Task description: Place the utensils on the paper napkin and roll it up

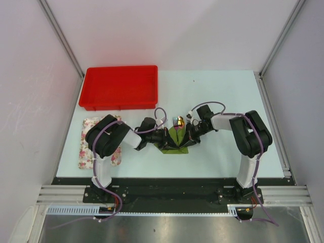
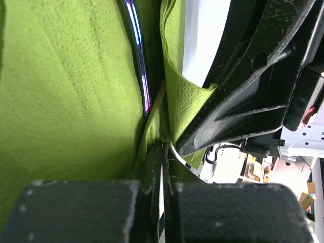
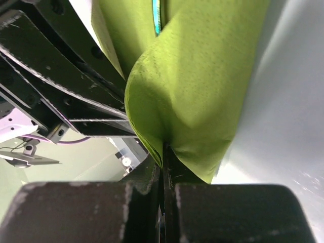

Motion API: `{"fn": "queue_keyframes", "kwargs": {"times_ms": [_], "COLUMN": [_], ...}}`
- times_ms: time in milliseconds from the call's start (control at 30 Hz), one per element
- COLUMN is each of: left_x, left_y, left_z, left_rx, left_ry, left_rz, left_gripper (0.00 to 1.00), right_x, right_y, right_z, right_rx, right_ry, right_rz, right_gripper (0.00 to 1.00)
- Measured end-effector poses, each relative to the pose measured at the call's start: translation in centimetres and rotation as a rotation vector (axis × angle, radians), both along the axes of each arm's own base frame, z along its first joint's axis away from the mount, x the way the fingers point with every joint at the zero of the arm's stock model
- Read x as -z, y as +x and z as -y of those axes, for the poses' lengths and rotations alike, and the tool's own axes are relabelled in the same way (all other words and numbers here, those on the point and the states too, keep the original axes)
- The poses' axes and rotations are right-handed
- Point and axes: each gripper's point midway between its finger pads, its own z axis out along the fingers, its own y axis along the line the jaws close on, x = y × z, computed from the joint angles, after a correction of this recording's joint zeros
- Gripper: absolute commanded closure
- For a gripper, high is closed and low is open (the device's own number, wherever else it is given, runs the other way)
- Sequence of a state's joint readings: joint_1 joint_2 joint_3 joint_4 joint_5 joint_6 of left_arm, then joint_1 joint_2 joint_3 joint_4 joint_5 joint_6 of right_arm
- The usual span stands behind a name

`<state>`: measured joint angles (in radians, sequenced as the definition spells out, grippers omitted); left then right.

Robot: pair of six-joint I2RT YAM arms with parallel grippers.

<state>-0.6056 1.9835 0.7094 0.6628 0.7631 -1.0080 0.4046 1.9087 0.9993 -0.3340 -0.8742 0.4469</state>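
The olive-green paper napkin (image 1: 175, 141) lies mid-table, its two sides lifted between the arms. My left gripper (image 1: 165, 137) is shut, pinching the napkin's left edge (image 2: 163, 148). My right gripper (image 1: 189, 135) is shut on the opposite edge (image 3: 165, 148), where the paper bulges into a fold (image 3: 197, 76). The utensils lie inside the napkin. A golden end (image 1: 180, 121) and fork tines poke out at its far side. A shiny pink-purple handle (image 2: 141, 61) runs along the crease in the left wrist view. The black right gripper body (image 2: 243, 96) looms close on the right there.
A red tray (image 1: 120, 87) sits at the back left of the table. A floral pink and white cloth (image 1: 89, 147) lies at the left, partly under the left arm. The left gripper's black frame (image 3: 50, 66) fills the right wrist view's left side.
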Motion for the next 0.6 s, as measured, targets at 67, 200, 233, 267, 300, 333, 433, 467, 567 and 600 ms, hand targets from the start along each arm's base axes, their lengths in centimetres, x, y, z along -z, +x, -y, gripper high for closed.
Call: {"fn": "queue_keyframes", "kwargs": {"times_ms": [67,200,233,267,300,333,433,467,567,600], "left_x": [0.0,0.0,0.0,0.0,0.0,0.0,-0.1,-0.3,-1.3,-1.8], "left_y": [0.0,0.0,0.0,-0.1,0.0,-0.1,-0.1,-0.1,0.1,0.2], "left_z": [0.0,0.0,0.0,0.0,0.0,-0.1,-0.4,-0.5,-0.9,-1.0], "left_rx": [0.0,0.003,0.004,0.005,0.005,0.005,-0.004,-0.005,-0.006,-0.007], "left_ry": [0.0,0.0,0.0,-0.001,-0.001,-0.001,-0.001,-0.003,-0.022,-0.03], "left_rz": [0.0,0.005,0.006,0.006,0.006,0.006,0.005,0.006,0.019,0.027], "left_gripper": [1.0,0.97,0.96,0.95,0.94,0.93,0.9,0.9,0.9,0.9], "right_x": [-0.1,0.2,0.3,0.4,0.5,0.6,1.1,1.1,1.1,1.1], "right_y": [0.0,0.1,0.2,0.2,0.2,0.2,0.2,0.2,0.2,0.2], "right_z": [-0.3,-0.5,-0.4,-0.3,-0.2,-0.2,0.0,-0.1,-0.1,-0.1], "right_rx": [0.001,0.005,0.007,0.01,0.013,0.014,0.018,0.017,0.016,0.016], "right_ry": [0.006,0.008,0.007,0.006,0.005,0.007,0.001,0.004,0.008,0.008], "right_rz": [0.001,-0.012,-0.017,-0.021,-0.026,-0.033,-0.044,-0.046,-0.046,-0.046], "right_gripper": [1.0,1.0,1.0,1.0,1.0,1.0,1.0,1.0,1.0,1.0]}}
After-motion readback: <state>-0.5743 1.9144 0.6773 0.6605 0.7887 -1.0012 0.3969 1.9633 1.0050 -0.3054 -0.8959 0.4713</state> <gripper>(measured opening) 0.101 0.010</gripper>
